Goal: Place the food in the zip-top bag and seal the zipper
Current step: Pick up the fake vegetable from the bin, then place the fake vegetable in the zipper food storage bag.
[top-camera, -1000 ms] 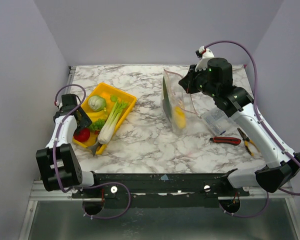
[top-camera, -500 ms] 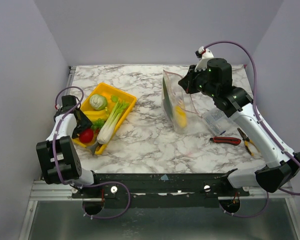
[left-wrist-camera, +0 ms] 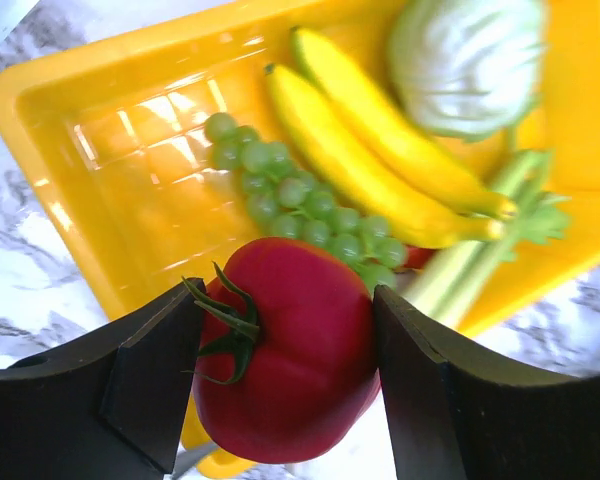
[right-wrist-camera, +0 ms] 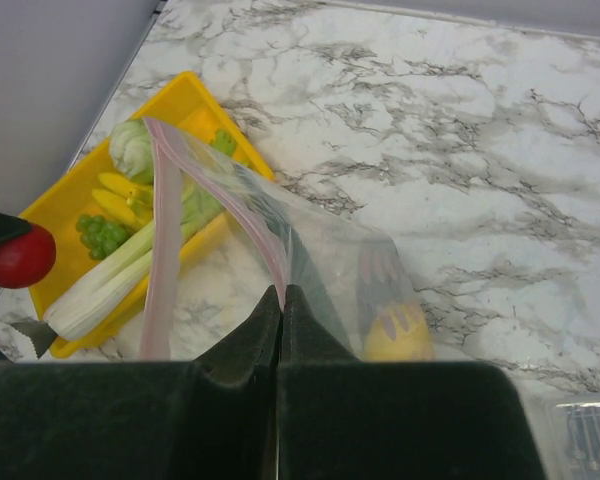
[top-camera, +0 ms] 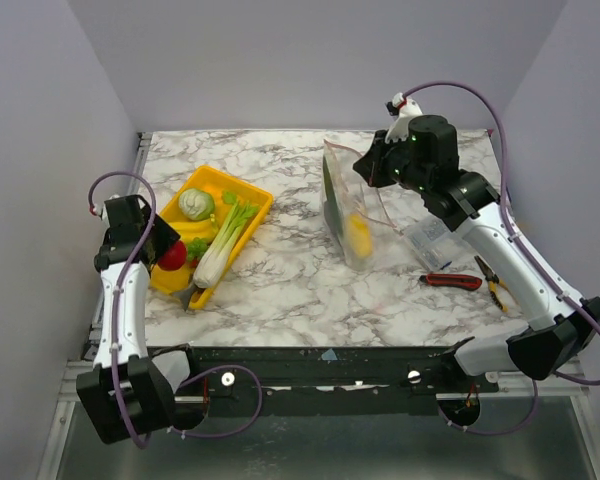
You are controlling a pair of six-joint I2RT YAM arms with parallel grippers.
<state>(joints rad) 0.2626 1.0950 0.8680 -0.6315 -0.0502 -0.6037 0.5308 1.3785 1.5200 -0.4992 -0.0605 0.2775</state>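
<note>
My left gripper (top-camera: 166, 250) (left-wrist-camera: 285, 315) is shut on a red tomato (top-camera: 173, 254) (left-wrist-camera: 300, 360) and holds it just above the near left rim of the yellow tray (top-camera: 252, 196) (left-wrist-camera: 130, 150). In the tray lie a pale green cabbage (top-camera: 194, 205) (left-wrist-camera: 470, 60), bananas (left-wrist-camera: 380, 150), green grapes (left-wrist-camera: 290, 190) and green stalks (top-camera: 220, 250). My right gripper (top-camera: 368, 165) (right-wrist-camera: 281, 296) is shut on the pink zipper (right-wrist-camera: 248, 215) of the zip-top bag (top-camera: 352, 210) and holds its mouth up and open. A yellow food piece (top-camera: 359, 235) (right-wrist-camera: 395, 335) lies inside the bag.
A small clear packet (top-camera: 435, 240) lies right of the bag. A red utility knife and yellow-handled pliers (top-camera: 497, 285) lie near the right front of the marble table. Walls close off the left, right and back.
My left gripper has closed on the tomato and lifted it from the tray's near end, the arm moving up. The right gripper and bag have hardly moved.
</note>
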